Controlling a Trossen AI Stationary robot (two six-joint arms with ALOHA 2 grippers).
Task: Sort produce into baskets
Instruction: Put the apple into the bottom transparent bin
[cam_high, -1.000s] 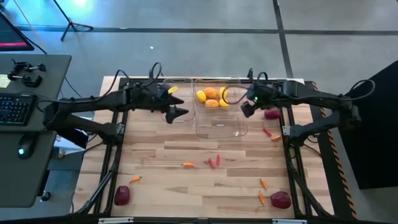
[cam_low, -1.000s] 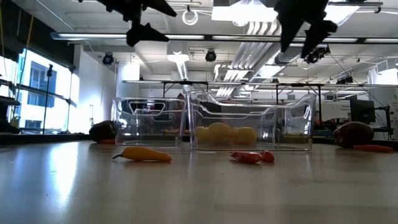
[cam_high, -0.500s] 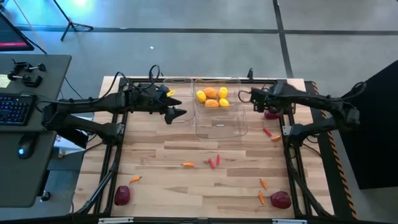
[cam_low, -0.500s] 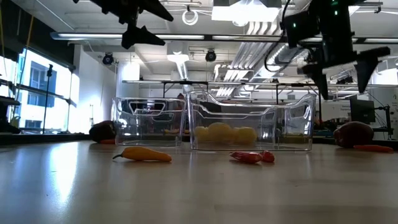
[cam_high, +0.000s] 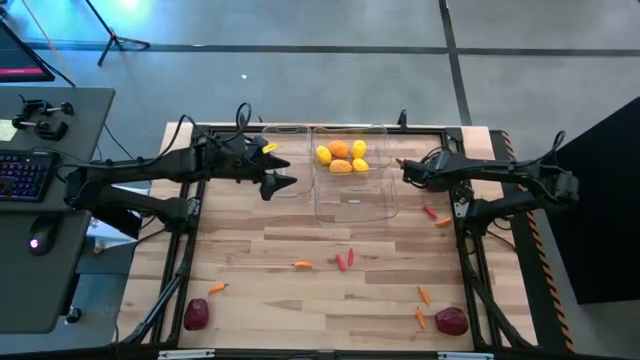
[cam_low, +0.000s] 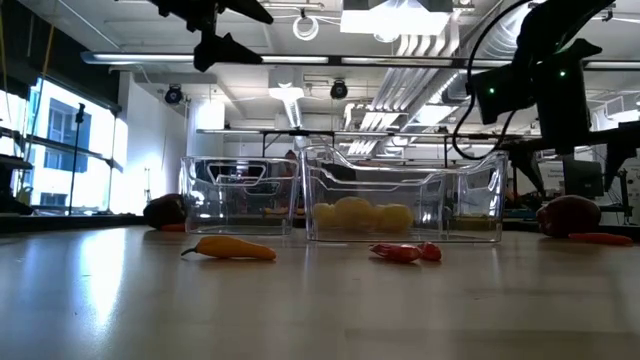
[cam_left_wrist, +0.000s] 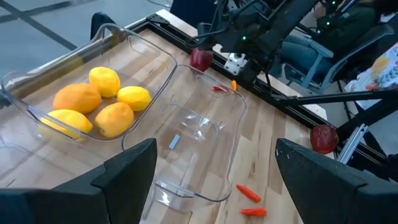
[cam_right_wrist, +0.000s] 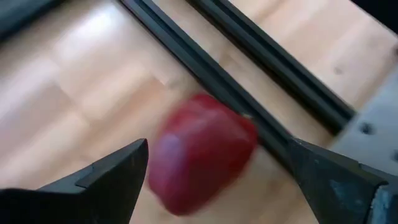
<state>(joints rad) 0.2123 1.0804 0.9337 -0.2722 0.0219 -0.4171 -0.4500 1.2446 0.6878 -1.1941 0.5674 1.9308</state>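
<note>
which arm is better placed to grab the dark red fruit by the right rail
Right. The right gripper hangs open directly over the red fruit beside the rail. The left gripper is open too, but across the bins on the table's other side.

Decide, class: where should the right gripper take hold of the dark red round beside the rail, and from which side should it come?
Grip the dark red round across its widest middle, coming straight down from above. It is a lumpy ball with no stem or handle, so the bulge probably gives the surest hold. The black rail runs close along one side, so set the open right gripper with its fingers along the rail, not across it.
</note>
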